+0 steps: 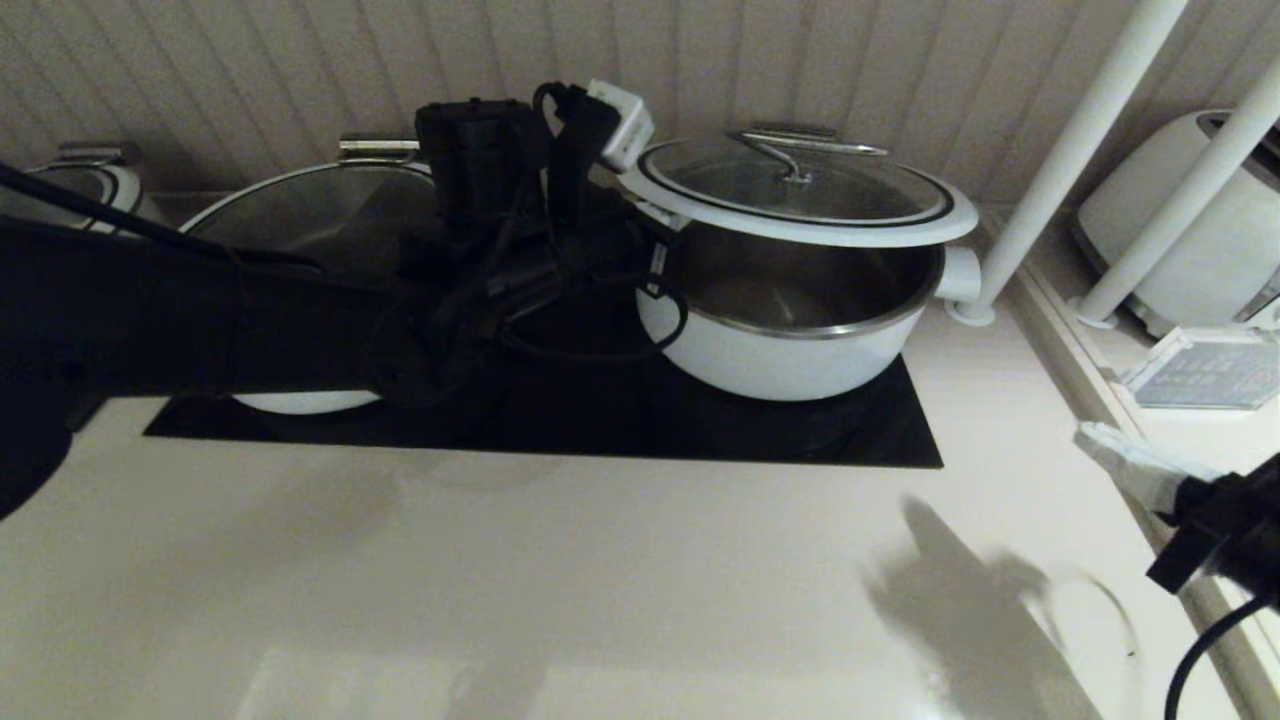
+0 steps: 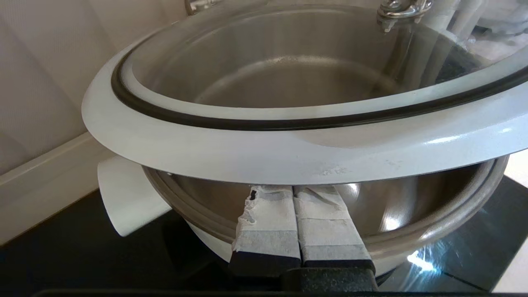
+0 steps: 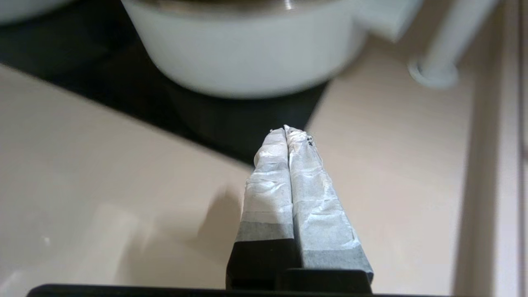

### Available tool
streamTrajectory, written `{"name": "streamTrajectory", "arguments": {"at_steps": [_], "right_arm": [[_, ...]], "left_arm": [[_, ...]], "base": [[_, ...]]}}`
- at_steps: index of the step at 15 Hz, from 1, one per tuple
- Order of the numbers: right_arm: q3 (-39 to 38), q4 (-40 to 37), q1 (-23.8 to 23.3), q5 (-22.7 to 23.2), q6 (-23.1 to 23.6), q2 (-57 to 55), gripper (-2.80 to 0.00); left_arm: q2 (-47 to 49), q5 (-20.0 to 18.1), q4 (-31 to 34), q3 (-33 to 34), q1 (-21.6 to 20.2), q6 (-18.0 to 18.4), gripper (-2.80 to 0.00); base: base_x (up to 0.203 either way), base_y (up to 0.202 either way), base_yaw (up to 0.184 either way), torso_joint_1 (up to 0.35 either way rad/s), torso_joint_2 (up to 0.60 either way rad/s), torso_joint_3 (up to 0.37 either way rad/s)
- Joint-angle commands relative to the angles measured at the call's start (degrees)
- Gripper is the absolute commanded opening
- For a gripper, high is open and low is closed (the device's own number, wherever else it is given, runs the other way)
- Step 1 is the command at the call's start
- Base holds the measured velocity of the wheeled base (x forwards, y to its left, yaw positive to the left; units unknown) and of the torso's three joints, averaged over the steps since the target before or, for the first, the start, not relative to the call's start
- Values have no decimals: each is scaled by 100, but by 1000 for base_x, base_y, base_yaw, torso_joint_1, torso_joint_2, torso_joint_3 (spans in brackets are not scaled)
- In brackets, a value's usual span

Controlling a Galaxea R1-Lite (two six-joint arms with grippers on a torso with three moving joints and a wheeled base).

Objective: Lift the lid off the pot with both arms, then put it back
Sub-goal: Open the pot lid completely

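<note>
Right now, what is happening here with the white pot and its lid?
The left gripper has its jaws pressed together beneath the white rim of the lid, propping it up so it sits tilted above the pot, with a gap showing the steel inside. The pot stands on the black cooktop. The right gripper, jaws closed and empty, hovers over the counter away from the pot. A second white pot stands on the cooktop's left.

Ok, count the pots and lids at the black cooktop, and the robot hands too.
Pots: 2 (the pot, second pot)
Lids: 2 (the lid, second lid)
Hands: 2 (left hand, right hand)
Total: 6
</note>
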State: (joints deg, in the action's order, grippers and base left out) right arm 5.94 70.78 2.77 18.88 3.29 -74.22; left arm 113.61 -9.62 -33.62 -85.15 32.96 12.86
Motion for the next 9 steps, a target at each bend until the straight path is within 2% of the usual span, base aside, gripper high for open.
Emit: {"name": "streamTrajectory", "arguments": {"at_steps": [1, 3, 5, 7, 9], "right_arm": [[-381, 38, -148, 14, 42, 349, -280], [-587, -32, -244, -8, 88, 605, -280], [-593, -489, -288, -251, 155, 952, -280], [-594, -1209, -288, -412, 215, 1532, -280], [-594, -2241, -292, -473, 229, 2373, -280]], "left_arm": [[61, -5, -20, -127, 0, 6, -280], [140, -5, -13, -268, -31, 11, -280], [203, -5, 65, -454, -61, 15, -280], [205, -6, 136, -565, -62, 15, -280], [205, -5, 137, -582, -71, 6, -280]], "base": [[0, 0, 0, 0, 0, 0], [0, 0, 0, 0, 0, 0], [0, 0, 0, 0, 0, 0], [0, 0, 0, 0, 0, 0], [0, 0, 0, 0, 0, 0]]}}
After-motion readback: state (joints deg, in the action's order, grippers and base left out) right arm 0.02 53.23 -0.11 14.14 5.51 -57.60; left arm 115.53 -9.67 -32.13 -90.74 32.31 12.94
